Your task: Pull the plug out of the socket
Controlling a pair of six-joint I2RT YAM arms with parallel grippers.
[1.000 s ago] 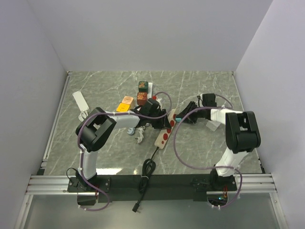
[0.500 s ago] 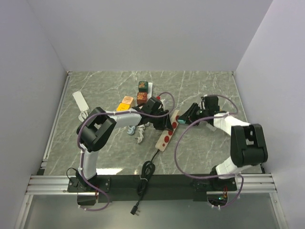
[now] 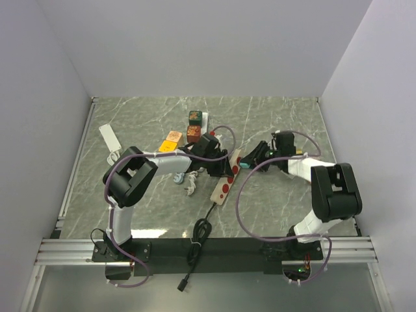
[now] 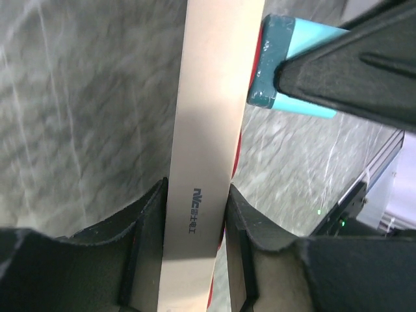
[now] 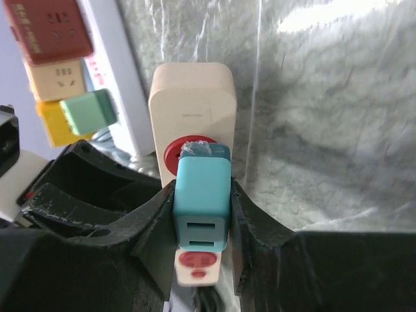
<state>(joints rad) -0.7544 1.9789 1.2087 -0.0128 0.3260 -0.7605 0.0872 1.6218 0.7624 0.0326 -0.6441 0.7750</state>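
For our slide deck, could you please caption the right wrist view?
Right gripper, jaws shut on the teal plug over a red socket of the beige power strip.

On the marbled table, toward the back, a green cube, a red-brown cube and an orange cube cluster near a white strip. A white tag lies well apart from them, by the left edge.

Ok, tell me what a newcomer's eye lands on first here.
The teal plug, mid-table, is pinched by the right gripper and sits on a red socket of the beige power strip. The left gripper has its jaws clamped on that strip's edges. Bright cube adapters cluster just beyond.
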